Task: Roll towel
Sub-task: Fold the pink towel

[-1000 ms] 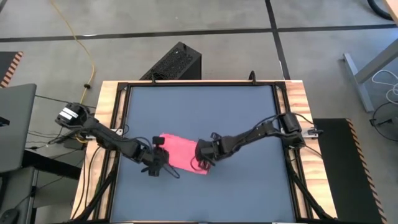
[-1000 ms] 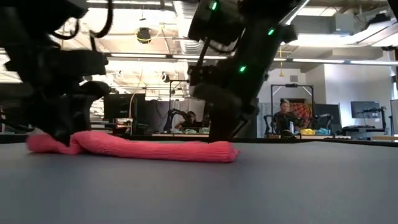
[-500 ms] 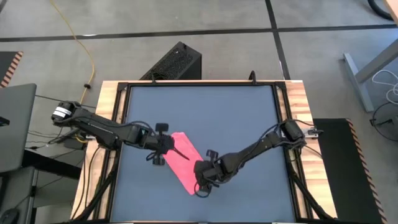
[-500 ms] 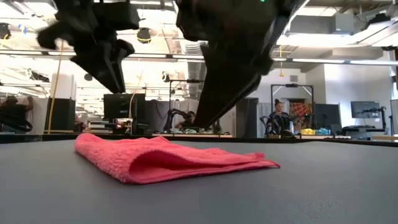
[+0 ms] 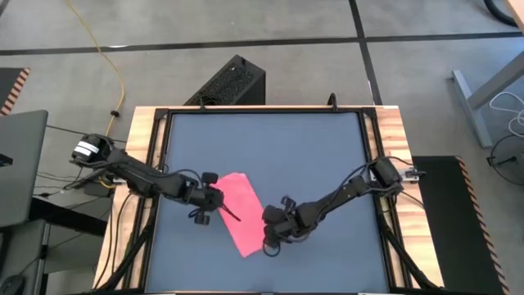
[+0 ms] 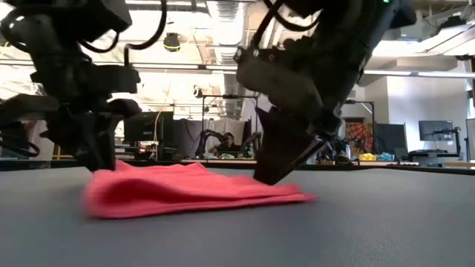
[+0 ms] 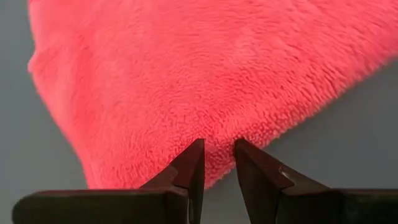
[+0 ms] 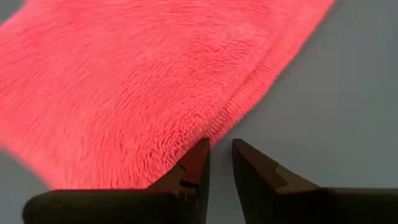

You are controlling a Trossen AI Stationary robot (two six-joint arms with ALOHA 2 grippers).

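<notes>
Positioning step: left tool (image 5: 214, 202) and right tool (image 5: 274, 233) each pinch a towel (image 5: 241, 215) edge on the bench (image 5: 327, 164); next move calls for turning the towel straight

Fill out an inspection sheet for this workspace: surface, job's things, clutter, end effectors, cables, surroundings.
Surface: dark grey table in a wooden frame, bare apart from the towel.
Job's things: pink towel, folded flat, lying diagonally near the front centre; not rolled.
Clutter: nothing seen on the table.
End effectors: left end effector at the towel's left edge, fingers narrowly parted at the hem; right end effector at its right edge, fingers likewise narrowly parted; whether either pinches fabric cannot be told.
Cables: yellow cable on the floor beyond the table's left corner; white cables at far right.
Surroundings: black box behind the table; people and monitors in the room beyond.
</notes>
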